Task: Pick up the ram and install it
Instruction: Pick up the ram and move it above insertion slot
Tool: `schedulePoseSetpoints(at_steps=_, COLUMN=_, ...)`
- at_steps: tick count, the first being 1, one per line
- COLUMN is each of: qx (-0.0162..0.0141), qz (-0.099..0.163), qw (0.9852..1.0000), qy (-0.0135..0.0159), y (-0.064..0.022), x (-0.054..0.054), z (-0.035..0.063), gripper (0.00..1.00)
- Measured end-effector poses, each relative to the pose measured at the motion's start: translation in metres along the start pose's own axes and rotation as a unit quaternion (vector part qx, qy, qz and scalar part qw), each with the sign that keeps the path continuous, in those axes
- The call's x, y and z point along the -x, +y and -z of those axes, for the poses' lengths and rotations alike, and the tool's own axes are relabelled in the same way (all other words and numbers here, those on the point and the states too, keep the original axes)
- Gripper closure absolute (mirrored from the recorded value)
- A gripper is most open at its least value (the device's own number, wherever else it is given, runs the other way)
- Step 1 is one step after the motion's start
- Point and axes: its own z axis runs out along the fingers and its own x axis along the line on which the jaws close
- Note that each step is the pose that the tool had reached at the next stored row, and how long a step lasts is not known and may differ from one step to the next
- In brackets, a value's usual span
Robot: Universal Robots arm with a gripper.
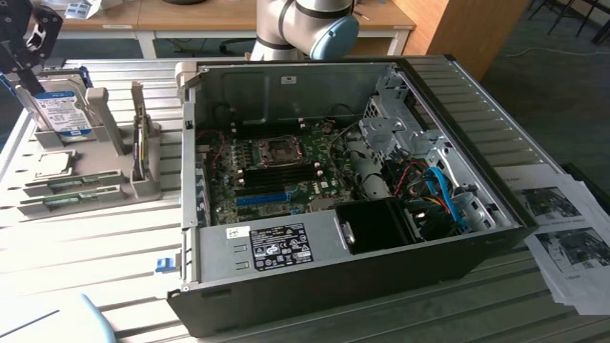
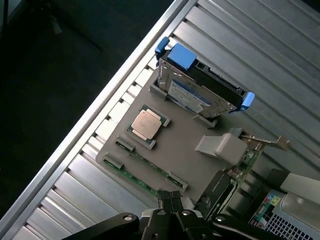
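Two rams stand on edge in slots of the grey holder (image 1: 105,179) at the exterior view's left: one ram (image 1: 71,183) and a second ram (image 1: 65,203) just in front of it. In the wrist view a long green ram (image 2: 134,177) runs along the holder's edge. My gripper (image 1: 27,75) hangs at the far left of the exterior view, above the upright hard drive (image 1: 62,113) and well above the rams. In the wrist view the gripper (image 2: 171,199) is over the ram's end, fingers together, nothing between them.
The open computer case (image 1: 496,179) lies on its side in the middle, motherboard (image 1: 276,168) facing up with a blue slot (image 1: 261,198). The holder also carries a processor chip (image 2: 146,124) and an upright card (image 1: 141,146). Printed sheets (image 1: 562,236) lie at the right.
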Motion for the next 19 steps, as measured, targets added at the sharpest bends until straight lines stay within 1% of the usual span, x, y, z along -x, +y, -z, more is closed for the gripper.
schedulePoseSetpoints(at_steps=5, qx=0.0008, qz=0.031, qw=0.9995, qy=0.0023, y=0.0, x=0.0, z=0.0, gripper=0.91)
schedulePoseSetpoints(at_steps=10, qx=0.0015, qz=0.062, qw=0.998, qy=0.0046, y=0.0, x=0.0, z=0.0, gripper=0.91)
schedulePoseSetpoints(at_steps=15, qx=0.0023, qz=0.094, qw=0.9956, qy=0.007, y=0.0, x=0.0, z=0.0, gripper=0.91)
schedulePoseSetpoints(at_steps=19, qx=0.0031, qz=0.119, qw=0.9929, qy=0.0087, y=0.0, x=0.0, z=0.0, gripper=0.91)
